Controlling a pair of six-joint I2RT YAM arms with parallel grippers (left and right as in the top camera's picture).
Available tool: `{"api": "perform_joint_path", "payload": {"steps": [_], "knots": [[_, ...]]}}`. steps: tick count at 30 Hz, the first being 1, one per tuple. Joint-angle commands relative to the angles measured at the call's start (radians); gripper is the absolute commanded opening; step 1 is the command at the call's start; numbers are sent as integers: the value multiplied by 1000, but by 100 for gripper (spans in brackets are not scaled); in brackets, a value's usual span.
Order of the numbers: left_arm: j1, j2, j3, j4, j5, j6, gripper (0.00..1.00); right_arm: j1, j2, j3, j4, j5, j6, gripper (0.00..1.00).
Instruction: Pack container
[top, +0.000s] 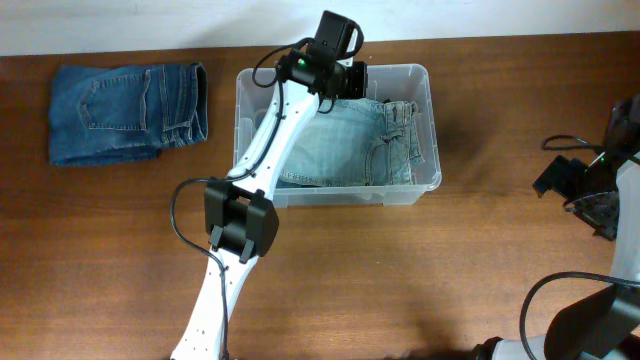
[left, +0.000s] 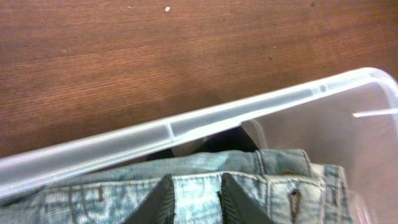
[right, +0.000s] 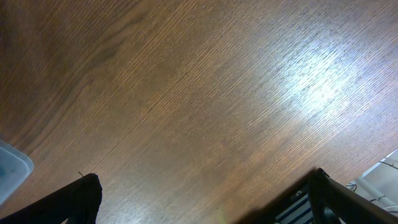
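Note:
The clear plastic container (top: 437, 150) stands at the back middle of the table. Folded light-blue jeans (top: 350, 145) lie inside it. My left gripper (top: 345, 80) reaches down at the container's back wall. In the left wrist view its fingers (left: 197, 186) are narrowly apart with the light jeans' waistband (left: 280, 186) between them, just inside the rim (left: 205, 118). My right gripper (top: 580, 185) sits at the far right, wide open and empty over bare wood (right: 205, 199).
Folded dark-blue jeans (top: 125, 112) lie on the table at the back left, apart from the container. A corner of the container (right: 9, 168) shows at the left edge of the right wrist view. The left arm crosses the container's left side.

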Motion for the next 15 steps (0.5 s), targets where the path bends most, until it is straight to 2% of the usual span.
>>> {"api": "perform_joint_path", "payload": {"steps": [1, 2, 7, 10, 11, 12, 13, 15], "knots": [[8, -85, 72, -25, 36, 40, 38, -1, 0, -1, 1, 2, 8, 98], [8, -98, 79, -29, 35, 50, 44, -1, 0, -1, 1, 2, 8, 98], [36, -222, 100, -69, 24, 109, 55, -1, 0, -1, 1, 2, 8, 98], [76, -292, 100, -139, -32, 212, 72, -1, 0, -1, 1, 2, 8, 98], [95, -315, 100, -173, -100, 231, 79, -1, 0, -1, 1, 2, 8, 98], [132, -346, 100, -232, -230, 240, 93, -1, 0, -1, 1, 2, 8, 98], [150, -359, 100, -256, -288, 240, 99, -1, 0, -1, 1, 1, 8, 98], [226, -381, 100, -328, -432, 240, 99, -1, 0, -1, 1, 2, 8, 98]]}}
